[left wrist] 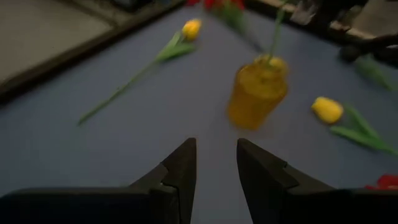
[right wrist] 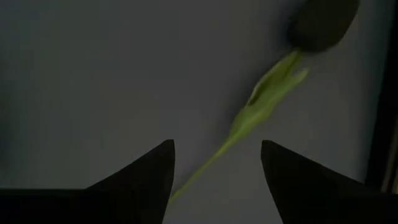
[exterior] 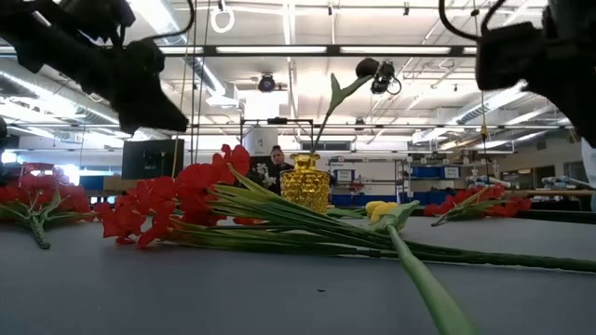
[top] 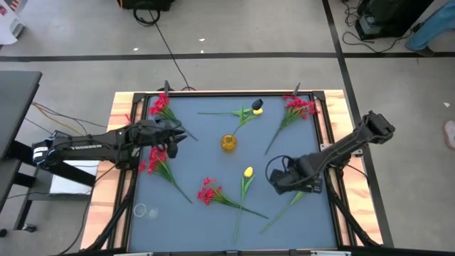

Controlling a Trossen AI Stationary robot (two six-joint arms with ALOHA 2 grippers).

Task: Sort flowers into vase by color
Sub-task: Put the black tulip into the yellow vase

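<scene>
A yellow vase (top: 228, 142) (left wrist: 256, 93) (exterior: 305, 183) stands mid-table with one dark-budded flower (exterior: 368, 67) upright in it. My left gripper (top: 190, 135) (left wrist: 216, 155) hovers left of the vase, open and empty. My right gripper (top: 279, 181) (right wrist: 217, 162) is open above a dark-budded flower (right wrist: 323, 22) lying on the mat, a finger on either side of its stem (right wrist: 205, 165), touching nothing. Two yellow tulips (top: 247, 172) (top: 257, 111) and several red-pink flowers (top: 207, 192) (top: 153, 160) (top: 160, 107) (top: 298, 107) lie flat on the mat.
A small clear glass object (top: 146, 211) lies near the mat's near-left corner. A raised black frame (top: 121, 135) borders the mat. Long stems (top: 284, 206) (top: 238, 213) cross the near part of the table. People and shelves show in the room beyond.
</scene>
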